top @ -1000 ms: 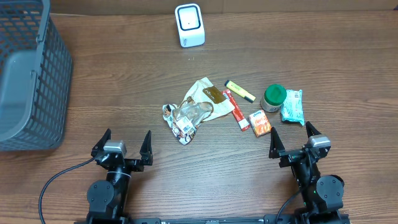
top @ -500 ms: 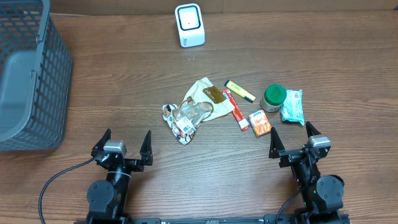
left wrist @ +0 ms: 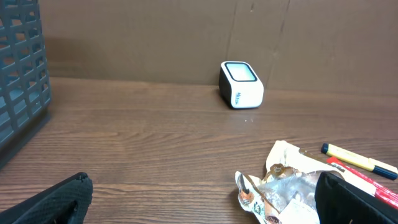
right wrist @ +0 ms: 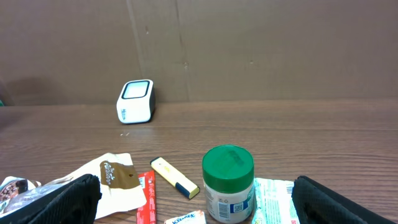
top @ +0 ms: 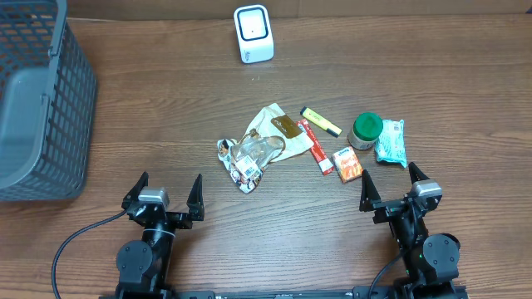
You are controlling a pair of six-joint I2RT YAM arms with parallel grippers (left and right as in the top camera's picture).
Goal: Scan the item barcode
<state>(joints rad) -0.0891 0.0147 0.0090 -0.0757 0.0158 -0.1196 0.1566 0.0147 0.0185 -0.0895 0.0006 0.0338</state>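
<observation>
The left gripper (top: 166, 195) and right gripper (top: 389, 184) sit at the near edge of the bench (top: 166, 108), fingers spread wide, holding nothing. The items lie clustered mid-bench, well apart from the white scanner (top: 253, 33). The green-lidded jar (top: 366, 129) looks rigid and light, best gripped across its sides. The crumpled wrapper (top: 248, 156) would likely buckle. The grey basket (top: 79, 108) shows nothing inside.

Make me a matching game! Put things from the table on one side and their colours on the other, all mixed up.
Things:
1. basket
2. scanner
3. jar lid
4. marker

Colours:
A. yellow
B. grey
C. green
D. white

Pairs: 1-B, 2-D, 3-C, 4-A
</observation>
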